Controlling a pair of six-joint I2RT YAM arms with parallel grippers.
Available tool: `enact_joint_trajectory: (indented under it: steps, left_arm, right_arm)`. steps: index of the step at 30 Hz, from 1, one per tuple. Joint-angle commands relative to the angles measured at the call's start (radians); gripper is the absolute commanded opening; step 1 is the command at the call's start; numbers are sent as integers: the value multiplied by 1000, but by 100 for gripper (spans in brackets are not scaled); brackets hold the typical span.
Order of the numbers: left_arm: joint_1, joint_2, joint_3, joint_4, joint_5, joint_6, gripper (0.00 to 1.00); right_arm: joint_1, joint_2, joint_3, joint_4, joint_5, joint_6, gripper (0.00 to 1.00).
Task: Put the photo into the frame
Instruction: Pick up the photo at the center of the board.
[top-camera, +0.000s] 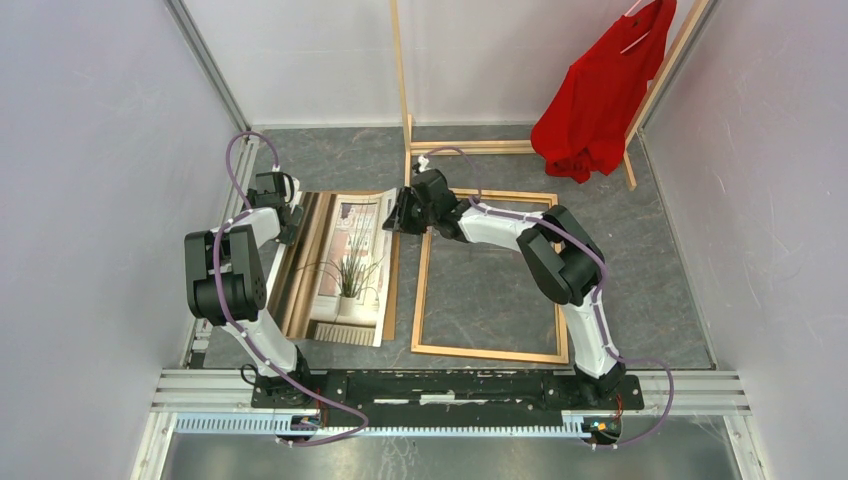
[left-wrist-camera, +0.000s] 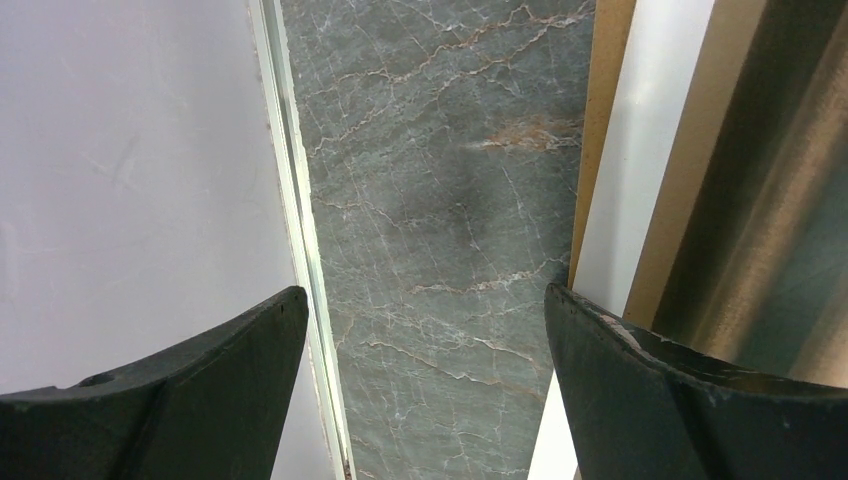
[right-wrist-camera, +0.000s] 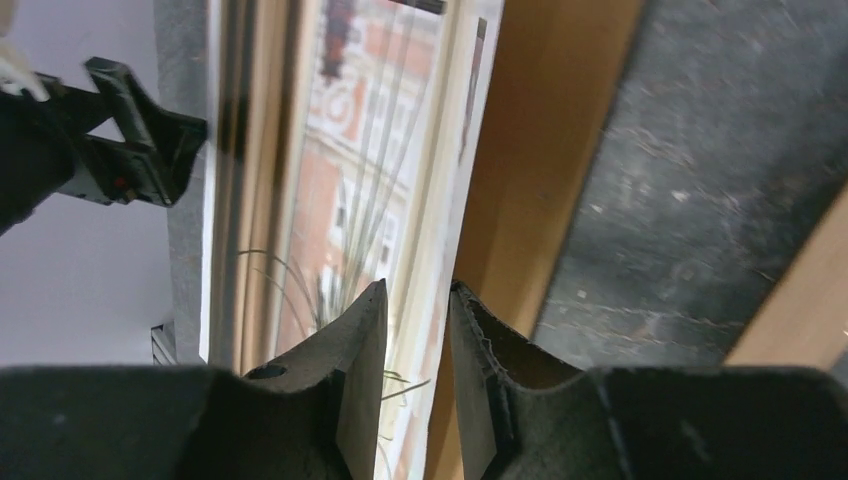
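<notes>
Grey marble-veined table (top-camera: 660, 290), orange-brown wooden frame (top-camera: 487, 352), photo (top-camera: 352, 262) with red-brick building, green spiky plant and brown curtains, plain brown backing panel (top-camera: 392, 290), red garment (top-camera: 600, 95), black-and-white arms (top-camera: 592, 325)

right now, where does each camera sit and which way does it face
Top external: above, behind the bases, facing down on the grey marbled tabletop; left arm, right arm show.
Left wrist: down at tabletop by the white wall; open jaws show.
Right wrist: faces the large rectangular window photo print; narrowed jaws show.
Top and right wrist share that print.
</notes>
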Motion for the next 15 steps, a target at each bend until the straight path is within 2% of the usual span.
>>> enact_joint_trajectory:
  steps: [1, 8, 12, 15]
  left_arm:
    - [-8, 35, -37, -86, 94, 10, 95]
    - [-7, 41, -38, -83, 96, 16, 95]
    - [-6, 41, -40, -83, 97, 17, 95]
    - [-6, 38, -41, -82, 99, 20, 95]
  right_arm:
    - [21, 8, 124, -82, 57, -91, 35]
    - [16, 10, 70, 21, 18, -55, 36]
    - [7, 38, 68, 60, -28, -13, 42]
    - [5, 51, 67, 64, -21, -7, 40]
